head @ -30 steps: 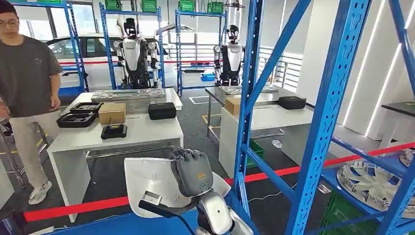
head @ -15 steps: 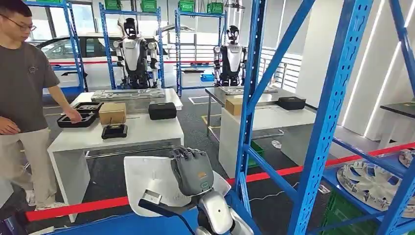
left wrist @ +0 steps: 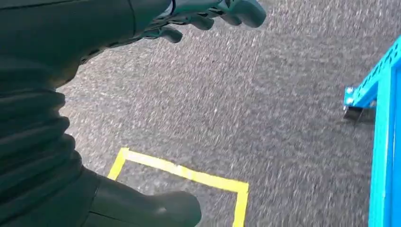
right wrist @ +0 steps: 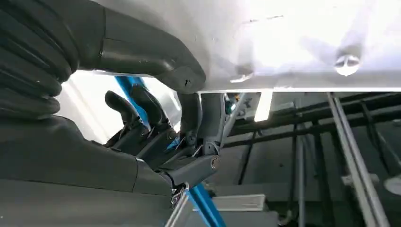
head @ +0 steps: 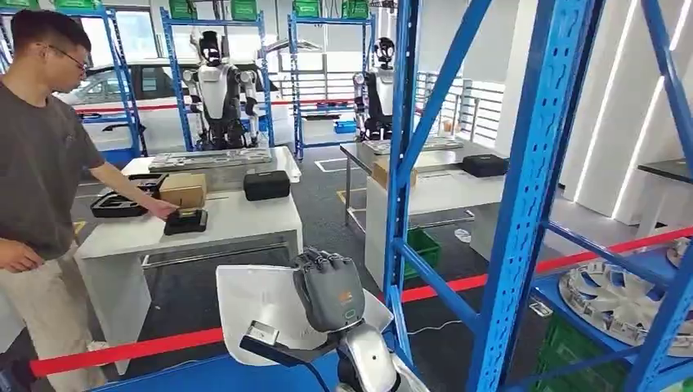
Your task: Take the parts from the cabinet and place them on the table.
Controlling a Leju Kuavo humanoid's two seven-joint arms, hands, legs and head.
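My right hand (head: 328, 290) grips a white moulded panel (head: 257, 306), held upright low in the middle of the head view. In the right wrist view the thumb (right wrist: 142, 56) presses on the panel's underside (right wrist: 283, 42) and the darker fingers curl behind it. A white table (head: 237, 216) stands ahead to the left, beyond a red tape barrier (head: 122, 351). My left hand (left wrist: 56, 94) hangs over grey floor with its fingers spread and nothing in it.
A person (head: 41, 163) at the left reaches to a black case (head: 185, 220) on the table, beside a cardboard box (head: 184, 189) and black trays (head: 122, 204). Blue rack posts (head: 531, 188) rise close on my right, with silver wheel covers (head: 621, 298) on a shelf.
The person has stepped in and stretched an arm across the table to the black case. My view has shifted slightly; the right hand still holds the white panel.
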